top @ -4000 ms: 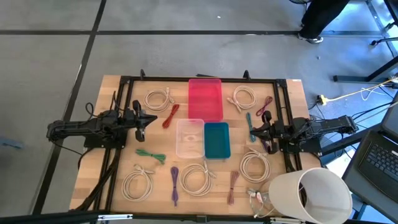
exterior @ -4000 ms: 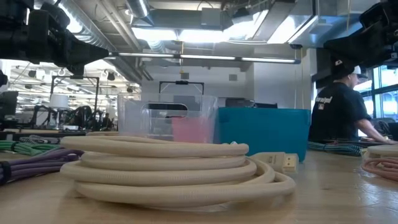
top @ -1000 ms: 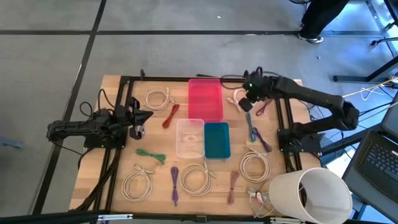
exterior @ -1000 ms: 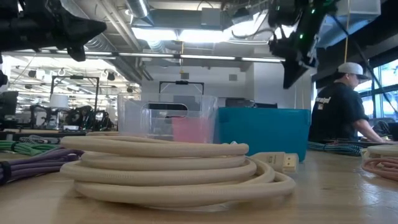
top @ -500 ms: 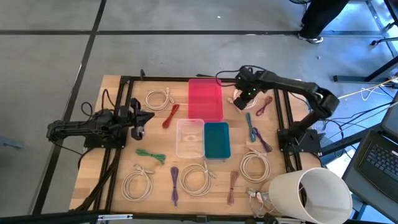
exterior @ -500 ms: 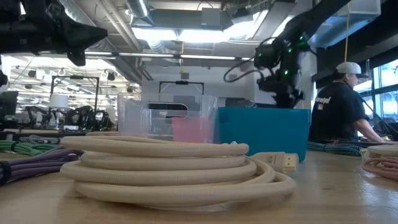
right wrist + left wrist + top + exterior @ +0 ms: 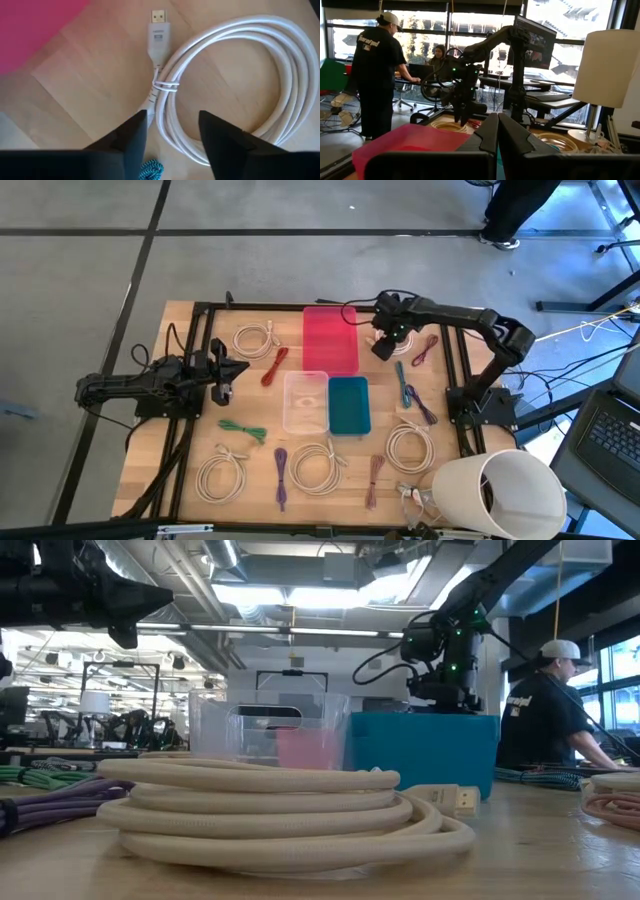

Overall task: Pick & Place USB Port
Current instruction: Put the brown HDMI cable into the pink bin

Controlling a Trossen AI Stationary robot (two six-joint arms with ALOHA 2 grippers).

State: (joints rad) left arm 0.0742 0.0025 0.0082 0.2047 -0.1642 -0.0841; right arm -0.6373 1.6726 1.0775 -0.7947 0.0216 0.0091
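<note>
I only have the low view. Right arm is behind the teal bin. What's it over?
Observer: The right gripper hangs above a coiled white cable, beside the pink bin.
Operator: Jaws?
Observer: Open, nothing between them; the right wrist view shows the coil's tie just ahead of the fingertips.
Operator: Connector free?
Observer: Yes, the gold HDMI plug lies flat on the wood, pointing away from the coil.
Operator: Left arm?
Observer: The left gripper waits shut at the table's left side.
</note>
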